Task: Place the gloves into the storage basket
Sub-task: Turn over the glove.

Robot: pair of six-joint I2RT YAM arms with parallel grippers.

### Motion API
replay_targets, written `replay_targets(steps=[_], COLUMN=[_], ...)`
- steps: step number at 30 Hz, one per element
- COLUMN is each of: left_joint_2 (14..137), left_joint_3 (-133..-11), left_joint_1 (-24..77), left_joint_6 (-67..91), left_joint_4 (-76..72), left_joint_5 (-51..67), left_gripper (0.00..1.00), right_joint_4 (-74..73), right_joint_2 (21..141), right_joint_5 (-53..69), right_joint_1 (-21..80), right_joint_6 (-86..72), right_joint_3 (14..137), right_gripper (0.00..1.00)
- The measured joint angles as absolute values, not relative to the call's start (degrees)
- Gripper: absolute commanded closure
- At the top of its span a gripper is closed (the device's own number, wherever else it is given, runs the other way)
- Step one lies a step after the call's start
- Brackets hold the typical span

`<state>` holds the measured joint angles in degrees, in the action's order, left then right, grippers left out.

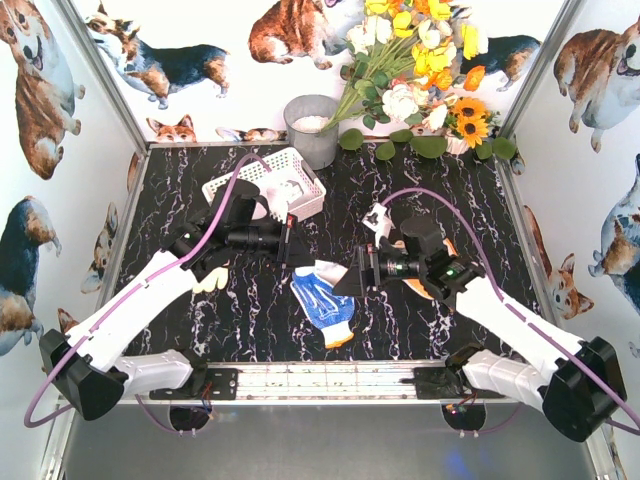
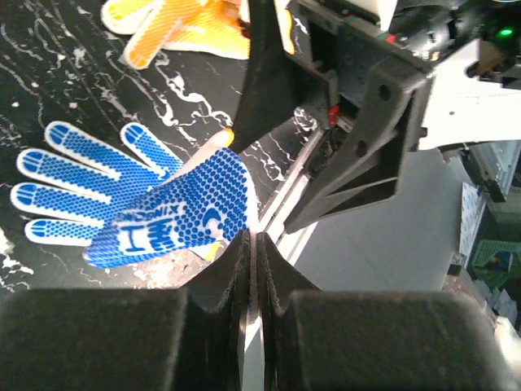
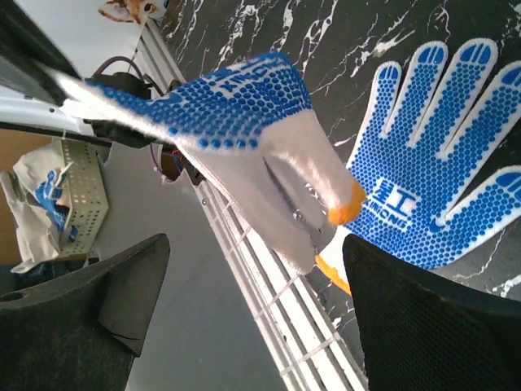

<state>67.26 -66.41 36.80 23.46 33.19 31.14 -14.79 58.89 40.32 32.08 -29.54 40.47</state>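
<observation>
Top external view, read from the left: a cream glove [image 1: 210, 280] is seen lying on the table [image 1: 230, 325], partly under the left arm. The storage basket [image 1: 250, 168] is set at the far left, with one white glove [image 1: 290, 191] already inside.

The left gripper [image 2: 251, 244] is shown with its jaws pressed together to a sliver. The lifted blue-palmed glove [image 3: 244, 122] is judged to be pinched there by a thin edge, since it is held off the table. The right gripper [image 3: 254, 244] is spread wide with nothing gripped, its fingers on either side of the hanging cloth. A second blue-palmed glove [image 3: 440, 163] is left flat beneath. Further right, a yellow glove [image 2: 175, 24] is not yet collected.

Slippage is the chief risk: so slight a pinch could be lost when the glove is swung towards the basket. The trailing cuff could be snagged on the open right fingers if the arms are not parted first. It could also be caught on the basket's latticed rim and left draped over the wall. Were the glove dropped here, it would land back on the table.
</observation>
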Motion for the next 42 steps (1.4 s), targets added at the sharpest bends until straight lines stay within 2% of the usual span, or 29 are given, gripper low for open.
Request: replay_targets(steps=[6,11,18,21,24,27,29,31,35,38,42], left_joint_2=[66.85,66.61,66.50,66.06,65.23,64.64,64.42,64.07,63.37,63.79,66.85], left_joint_3=[-66.61,-66.63,-66.63,-66.59,-66.26,-65.95,-65.93,-65.73,-64.86,-64.01,-62.54], left_joint_1=[36.80,36.80,36.80,36.86,36.86,36.86,36.91,36.91,36.88,36.82,36.77], left_joint_6=[23.05,22.79,22.87,23.40,24.05,24.40,24.16,23.66,22.76,22.50,23.44], left_joint_4=[32.29,32.34,32.14,31.09,29.34,28.47,28.69,29.39,31.14,32.51,32.45], left_joint_5=[35.33,37.56,39.57,40.10,40.69,40.88,40.01,37.87,30.96,24.67,17.54], left_gripper=[1.00,1.00,1.00,1.00,1.00,1.00,1.00,1.00,0.98,0.83,0.74], right_joint_4=[-9.56,-7.29,-1.61,0.54,1.48,1.56,1.63,1.37,-1.67,-8.05,-19.42], right_joint_2=[59.77,60.12,60.38,61.63,63.46,64.18,64.18,64.12,62.41,60.71,60.49], right_joint_5=[38.76,37.08,38.37,40.88,43.59,45.50,45.82,45.43,41.91,37.43,31.14], right_joint_1=[32.88,32.88,32.88,32.88,32.88,32.88,32.88,32.88,32.88,32.91,32.88], right_joint_6=[-28.77,-28.71,-28.99,-29.02,-29.12,-29.80,-30.17,-30.30,-30.48,-30.04,-30.00], right_joint_3=[37.56,36.91,36.91,36.91,36.91,36.91,36.91,36.91,36.97,38.33,42.85], right_gripper=[0.12,0.24,0.28,0.35,0.54,0.84,0.96,1.00,1.00,1.00,1.00])
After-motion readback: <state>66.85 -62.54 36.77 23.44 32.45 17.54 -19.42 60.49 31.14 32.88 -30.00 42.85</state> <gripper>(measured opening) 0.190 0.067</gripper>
